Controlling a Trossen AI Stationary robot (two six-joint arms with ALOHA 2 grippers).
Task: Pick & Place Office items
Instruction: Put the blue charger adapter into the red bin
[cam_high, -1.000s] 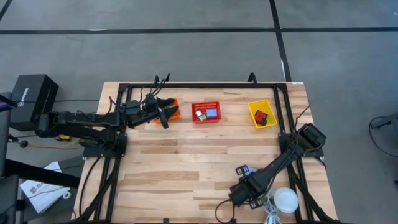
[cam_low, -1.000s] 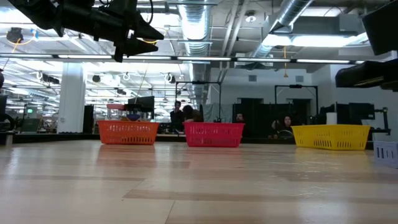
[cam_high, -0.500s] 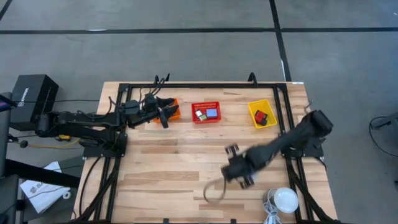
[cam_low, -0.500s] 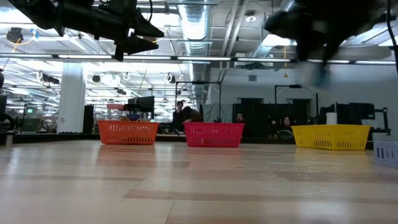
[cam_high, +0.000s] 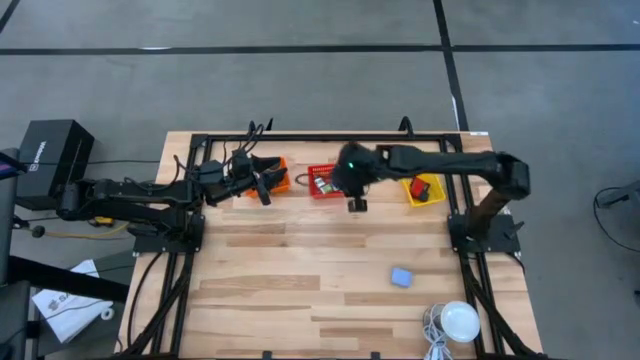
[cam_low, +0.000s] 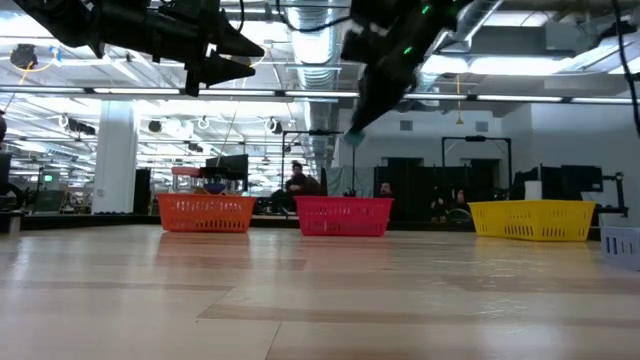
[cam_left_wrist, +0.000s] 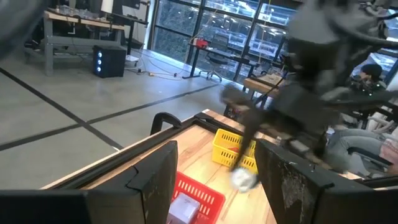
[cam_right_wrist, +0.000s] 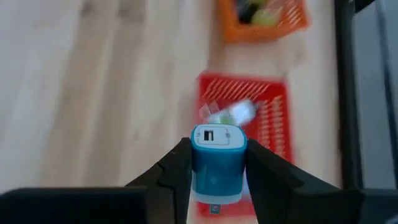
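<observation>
My right gripper (cam_high: 354, 203) hangs over the near edge of the red mesh basket (cam_high: 320, 183), shut on a blue block with a white end (cam_right_wrist: 217, 163). Small items lie in the red basket (cam_right_wrist: 273, 124), blurred in the right wrist view. My left gripper (cam_left_wrist: 214, 180) waits open and empty beside the orange basket (cam_high: 281, 176), high above the table in the low view (cam_low: 215, 50). A pale blue block (cam_high: 401, 277) lies flat on the table's near right part. The yellow basket (cam_high: 425, 190) holds red and dark items. My right gripper pinches the blue block by its two opposite sides (cam_right_wrist: 198, 163), one finger (cam_right_wrist: 177, 168) on each. The fingers come from above, pointing down. The block's white end with a slot (cam_right_wrist: 217, 135) points away from the wrist. It is lifted clear, above the red basket.
Three baskets stand in a row along the far side: orange (cam_low: 205, 213), red (cam_low: 343, 216), yellow (cam_low: 535, 220). A white dome with a cable (cam_high: 460, 320) sits at the near right corner. A black frame rims the table. The wooden middle is bare.
My right arm has swung from the near right corner by the white dome, up and across toward the far edge, and now stands over the red basket with the blue block between its fingers. The pale blue block has stayed on the table.
</observation>
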